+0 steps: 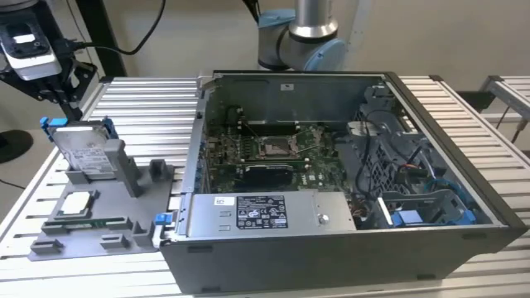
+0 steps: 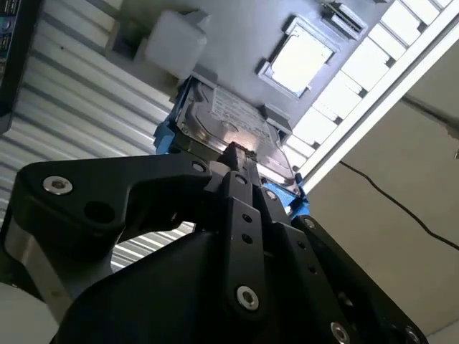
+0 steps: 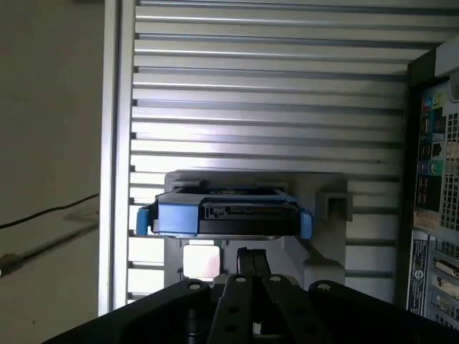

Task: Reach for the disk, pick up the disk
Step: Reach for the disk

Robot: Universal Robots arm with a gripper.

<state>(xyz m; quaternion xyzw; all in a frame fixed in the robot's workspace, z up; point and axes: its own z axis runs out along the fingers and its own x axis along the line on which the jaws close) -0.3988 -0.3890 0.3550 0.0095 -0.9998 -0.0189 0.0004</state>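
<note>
Hanging over the disk [image 2: 229, 118], the claw [image 2: 235, 152] has its two black fingers drawn together to a narrow tip, and nothing is held between them. The tip points down at the disk's upper edge, near it but apart from it.

The disk stands on edge in a grey holder [image 1: 124, 186] on the slatted desk [image 1: 149, 99]. It is close to the desk's edge at the exterior view's left, toward the far corner. Its blue rails [image 3: 176, 217] run along its sides, and in the first wrist view its narrow connector edge faces the camera.

On the same holder, nearer the front edge of the desk, lies a small square chip [image 1: 79, 202]. The open computer case [image 1: 331, 248] fills the middle of the desk, well apart from the disk.

The main risk, as I judge it, is the closed claw. Lowered as it stands, the tip would strike the top of the disk rather than straddle it. That could knock the disk askew in its slot or tip it against the holder's wall.

A grip on the smooth plastic rails rather than the metal body could slip. A pull that is not straight along the slot could bind the disk and drag the light holder across the slats toward the desk's edge.
</note>
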